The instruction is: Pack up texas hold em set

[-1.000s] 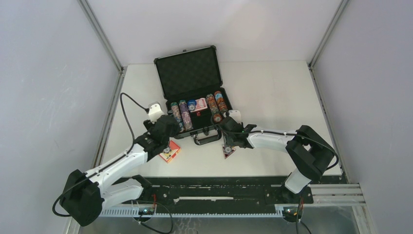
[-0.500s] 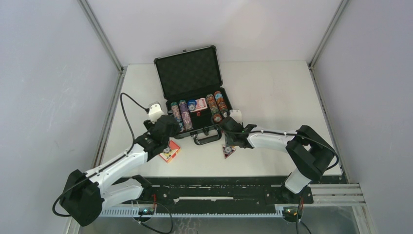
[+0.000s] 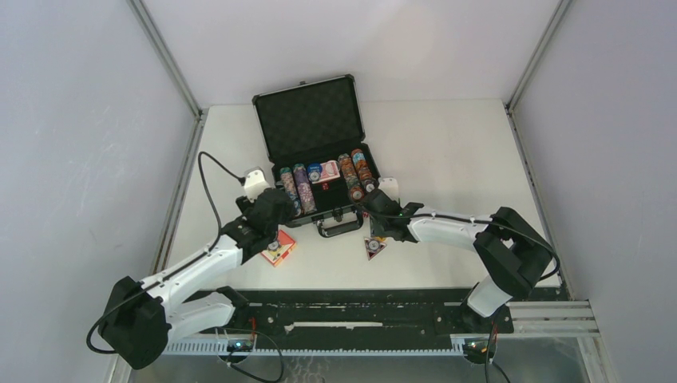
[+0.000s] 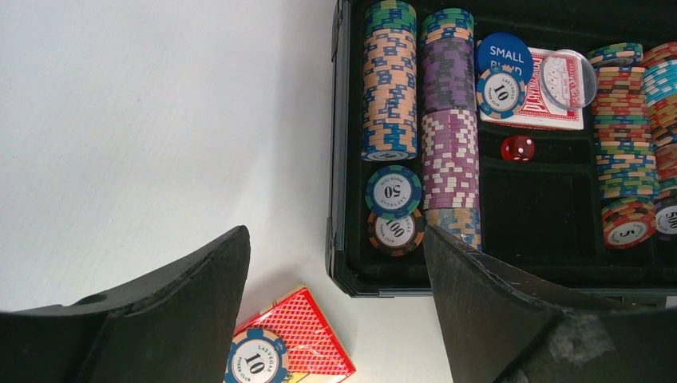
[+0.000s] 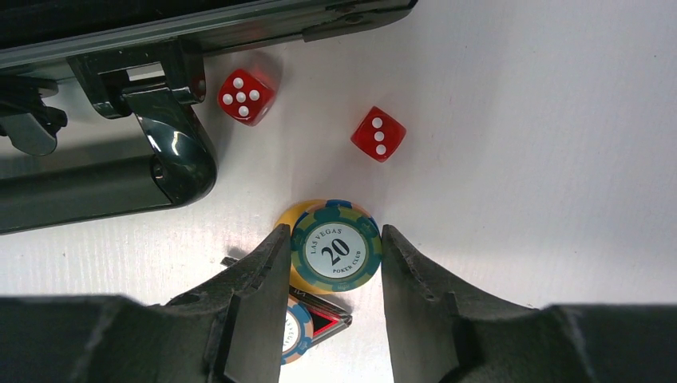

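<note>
White table [image 3: 447,159] carried everything. Small black hard briefcase [image 3: 310,120] stood open at table centre, foam-lined lid propped up at the back so both arms could reach in from the near side. Most of the set was already inside: rows of multicoloured poker chips [image 4: 389,80] lay on edge in the slots, and a red card box [image 4: 527,108] and one small red die [image 4: 517,148] sat in the middle compartments.

Left gripper [image 4: 335,239] hung over the case's front left corner with its fingers wide apart and nothing between them. Just below it a second red card box [image 4: 299,339] lay on the table outside the case, a blue "10" chip [image 4: 255,361] on top. Probably its next pickup.

Right gripper [image 5: 335,239] was down at the table near the case's black handle [image 5: 172,152], one finger on each side of a green and blue "20" chip [image 5: 336,249], which it held just above a yellow chip. The pads were at its rim; it was clamped. Approach suited an edge pinch, since flat chips give no other hold.

Two loose red dice [image 5: 246,96] [image 5: 378,133] lay beyond on the table, unpacked. Packing was well along, not finished.
</note>
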### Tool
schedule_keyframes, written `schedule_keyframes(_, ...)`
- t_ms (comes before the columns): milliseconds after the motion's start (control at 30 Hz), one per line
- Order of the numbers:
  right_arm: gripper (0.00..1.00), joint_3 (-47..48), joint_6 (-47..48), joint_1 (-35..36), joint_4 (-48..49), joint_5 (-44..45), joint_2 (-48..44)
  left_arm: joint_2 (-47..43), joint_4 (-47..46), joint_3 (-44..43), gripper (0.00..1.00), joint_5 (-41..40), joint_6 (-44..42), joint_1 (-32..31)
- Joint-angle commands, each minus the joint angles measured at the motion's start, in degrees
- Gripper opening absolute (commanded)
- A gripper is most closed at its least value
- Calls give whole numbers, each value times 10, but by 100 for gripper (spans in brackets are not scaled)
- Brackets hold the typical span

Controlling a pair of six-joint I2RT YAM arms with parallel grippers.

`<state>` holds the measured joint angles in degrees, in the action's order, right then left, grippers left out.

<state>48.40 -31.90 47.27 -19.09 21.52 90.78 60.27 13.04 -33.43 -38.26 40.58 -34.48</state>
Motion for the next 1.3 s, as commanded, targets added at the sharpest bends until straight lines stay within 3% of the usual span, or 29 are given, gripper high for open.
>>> schedule_keyframes(0, 47, 18, -4, -3, 11, 5, -21, 2, -7, -33, 85, 7, 6, 2)
schedule_keyframes(933, 46, 18, 3, 8, 16, -2, -35, 7, -14, -36, 85, 28, -2, 1)
schedule_keyframes(1267, 47, 17, 14, 21, 7, 8, -56, 35, -49, -48, 86, 121, -39, 1)
